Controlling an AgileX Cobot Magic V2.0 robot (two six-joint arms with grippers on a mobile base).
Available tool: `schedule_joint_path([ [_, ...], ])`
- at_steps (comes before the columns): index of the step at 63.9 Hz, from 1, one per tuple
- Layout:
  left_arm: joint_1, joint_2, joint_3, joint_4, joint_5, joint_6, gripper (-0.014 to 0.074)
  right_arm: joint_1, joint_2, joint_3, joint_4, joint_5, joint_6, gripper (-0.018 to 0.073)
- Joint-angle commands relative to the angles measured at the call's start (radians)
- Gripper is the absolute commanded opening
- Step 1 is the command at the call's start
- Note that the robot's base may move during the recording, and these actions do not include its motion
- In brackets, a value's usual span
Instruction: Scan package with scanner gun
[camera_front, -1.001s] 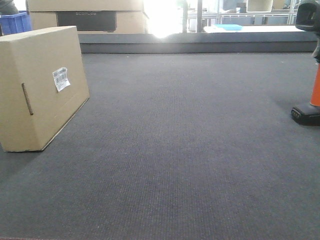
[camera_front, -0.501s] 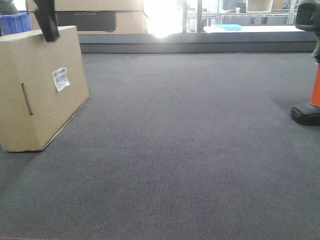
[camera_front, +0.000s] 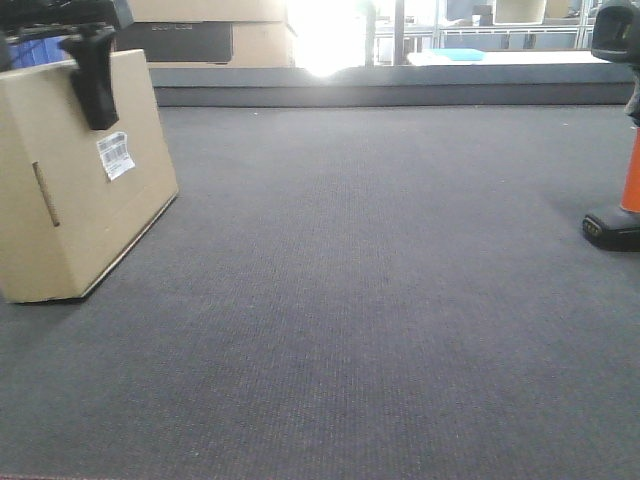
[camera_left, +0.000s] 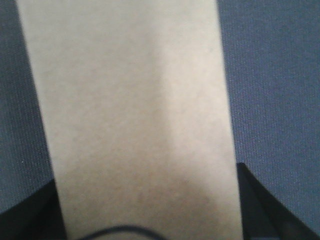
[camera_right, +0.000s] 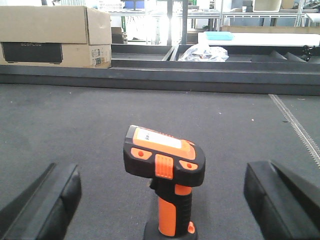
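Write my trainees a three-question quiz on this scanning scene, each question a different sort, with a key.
1. True or false: the black-headed, orange-handled scanner gun stands upright, untouched, in front of the open right gripper.
2. The white barcode sticker on the plain brown cardboard package is: A on its top; B on the face with the narrow slot; C nowhere in view.
3. Which gripper straddles the package's top?
Key: 1 true; 2 B; 3 the left gripper.

Left claw (camera_left: 145, 190), right claw (camera_right: 162, 172), only the right spread wide.
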Motion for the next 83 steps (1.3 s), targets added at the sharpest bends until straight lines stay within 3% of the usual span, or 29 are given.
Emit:
schedule_joint_path([
  [1,-0.006,-0.007,-0.010,-0.012,-0.002,-0.008,0.0051,0.001,0.005,-0.007,-0.007,-0.014,0.000,0.0569],
  [5,-0.006,-0.009,-0.010,-0.012,-0.002,-0.008,-0.0112,0.001,0.005,-0.007,-0.007,-0.014,0.000,0.0569],
  [13,-0.006,-0.031,-0.010,-0.036,-0.002,-0.008,-0.0111,0.003,0.005,-0.007,-0.007,-0.014,0.000,0.0569],
  [18,-0.006,-0.065,-0.010,-0.090,-0.002,0.006,-0.0111,0.019,0.005,-0.007,-0.007,-0.014,0.000,0.0569],
  [28,0.030,-0.181,0.011,-0.260,-0.002,0.112,-0.0111,0.031,0.005,-0.007,-0.007,0.022,0.000,0.0569],
  [42,0.169,-0.325,0.119,-0.545,-0.002,0.213,-0.0111,0.031,0.005,0.011,-0.007,0.052,0.000,0.0569],
  [51,0.225,-0.374,0.213,-0.688,-0.002,0.272,-0.0111,0.031,0.005,0.092,-0.007,0.004,0.000,0.0569],
  [68,0.230,-0.398,0.335,-0.731,-0.002,0.315,-0.0111,0.031,0.030,0.306,0.018,-0.348,0.000,0.0569],
  [83,0.230,-0.398,0.354,-0.737,-0.002,0.317,-0.0111,0.031,0.178,0.331,0.053,-0.474,0.000,0.0569],
])
